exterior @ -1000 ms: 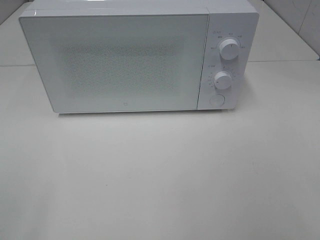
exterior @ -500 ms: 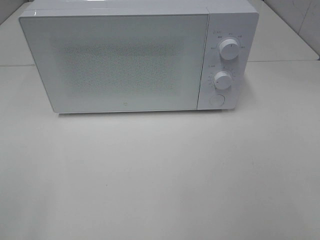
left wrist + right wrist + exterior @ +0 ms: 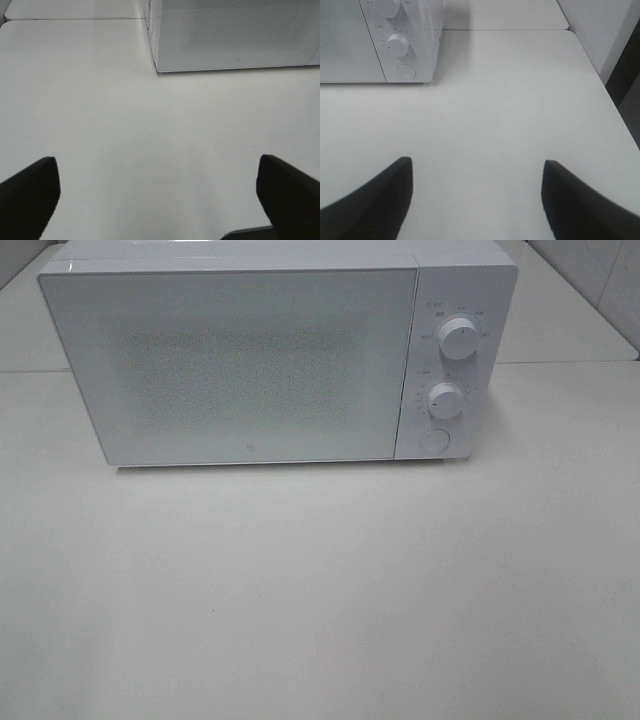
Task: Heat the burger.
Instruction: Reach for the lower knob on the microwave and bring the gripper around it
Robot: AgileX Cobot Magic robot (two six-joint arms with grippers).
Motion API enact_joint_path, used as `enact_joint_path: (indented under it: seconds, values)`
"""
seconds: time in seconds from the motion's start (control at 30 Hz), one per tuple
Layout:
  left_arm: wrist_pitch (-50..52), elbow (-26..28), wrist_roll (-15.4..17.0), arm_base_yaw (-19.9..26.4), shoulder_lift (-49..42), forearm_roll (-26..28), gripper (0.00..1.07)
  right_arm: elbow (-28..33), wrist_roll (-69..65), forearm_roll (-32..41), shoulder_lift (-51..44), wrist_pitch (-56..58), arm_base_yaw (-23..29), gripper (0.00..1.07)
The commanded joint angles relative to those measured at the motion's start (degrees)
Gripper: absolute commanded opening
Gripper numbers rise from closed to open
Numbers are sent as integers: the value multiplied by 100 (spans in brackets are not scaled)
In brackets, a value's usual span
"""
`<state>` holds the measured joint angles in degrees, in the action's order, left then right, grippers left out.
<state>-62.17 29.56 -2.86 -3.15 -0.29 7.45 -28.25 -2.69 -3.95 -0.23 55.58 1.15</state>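
The burger is out of view in every frame. A white microwave (image 3: pixel 270 355) stands at the back of the white table (image 3: pixel 320 590) with its door shut; its front also shows as the microwave (image 3: pixel 235 35) in the left wrist view and the microwave (image 3: pixel 380 40) in the right wrist view. My left gripper (image 3: pixel 157 200) hangs open above bare tabletop, off the microwave's left front corner. My right gripper (image 3: pixel 476 197) is open too, over bare table to the right of the control panel. Neither gripper holds anything. Neither arm appears in the exterior high view.
Two round dials (image 3: pixel 457 338) and a round button (image 3: pixel 433 440) sit on the microwave's right panel. The table's right edge (image 3: pixel 615 110) runs close to the right gripper, with a wall beyond. A table seam (image 3: pixel 75 19) lies behind the left side.
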Motion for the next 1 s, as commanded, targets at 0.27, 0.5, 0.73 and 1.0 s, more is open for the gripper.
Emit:
enact_joint_path:
  seconds: [0.27, 0.5, 0.73, 1.0]
  values:
    - [86, 6, -29, 23, -86, 0, 101, 17, -23, 17, -172, -57, -40, 64]
    - [86, 6, -29, 23, -86, 0, 101, 17, -23, 17, -172, -57, -40, 64]
    - [86, 6, -29, 23, -86, 0, 101, 17, -23, 17, -172, -57, -29, 64]
    - [86, 6, -29, 23, -86, 0, 101, -17, -23, 17, -172, -80, -29, 77]
